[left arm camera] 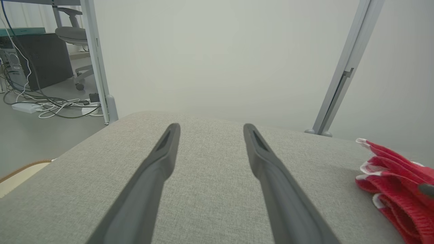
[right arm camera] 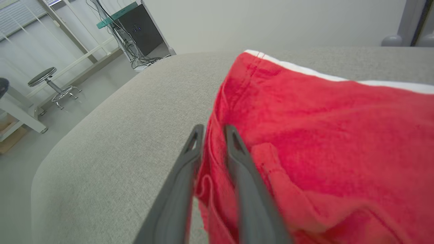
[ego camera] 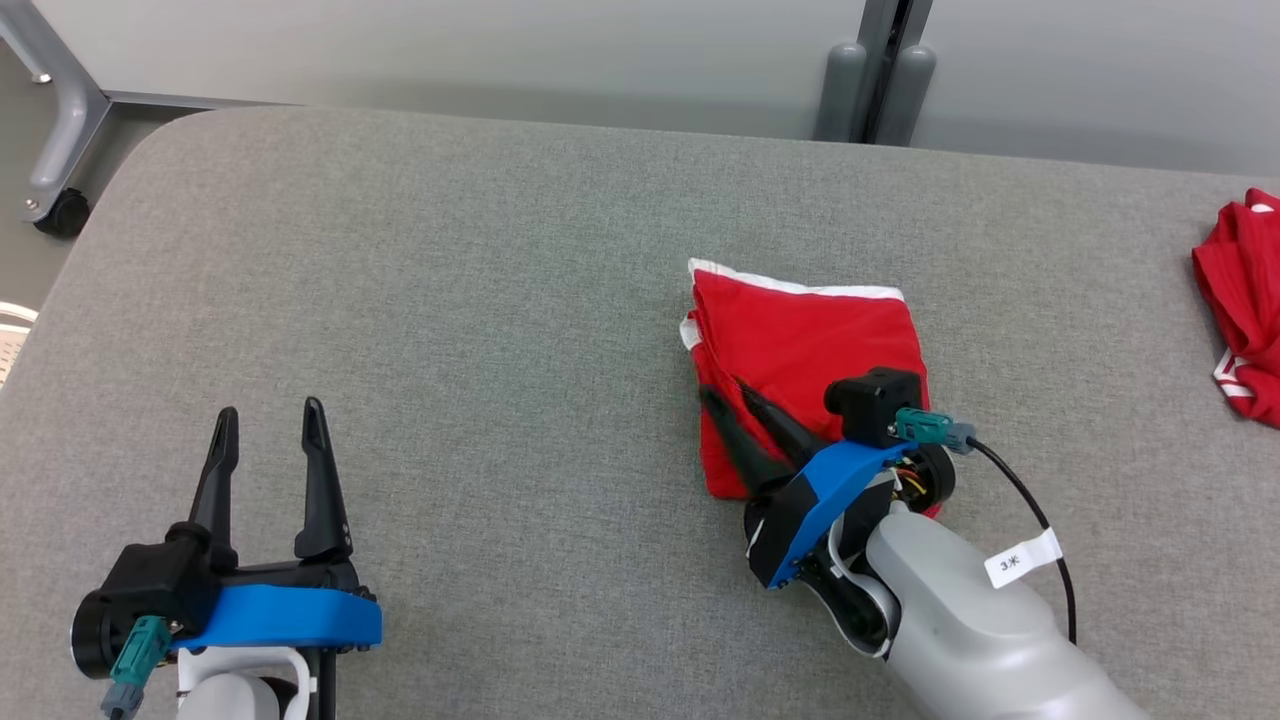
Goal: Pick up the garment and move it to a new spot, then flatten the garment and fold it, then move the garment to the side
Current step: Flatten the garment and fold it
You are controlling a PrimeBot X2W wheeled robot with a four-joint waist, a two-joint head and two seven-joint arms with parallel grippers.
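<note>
The garment [ego camera: 810, 340] is red with a white hem, folded into a rough square right of the middle of the grey table [ego camera: 450, 300]. My right gripper [ego camera: 730, 390] lies low over its left edge. In the right wrist view the garment [right arm camera: 322, 135] lies under the right gripper [right arm camera: 212, 130], whose fingers stand a little apart with a loose fold of red cloth between them, not pinched. My left gripper [ego camera: 270, 410] rests open at the near left, holding nothing. In the left wrist view the left gripper [left arm camera: 210, 127] points across bare table, the garment [left arm camera: 396, 176] at the right edge.
Another red cloth [ego camera: 1245, 300] lies bunched at the table's far right edge. A pale wall panel runs behind the table. A metal frame leg with a castor [ego camera: 60, 210] stands on the floor beyond the far left corner.
</note>
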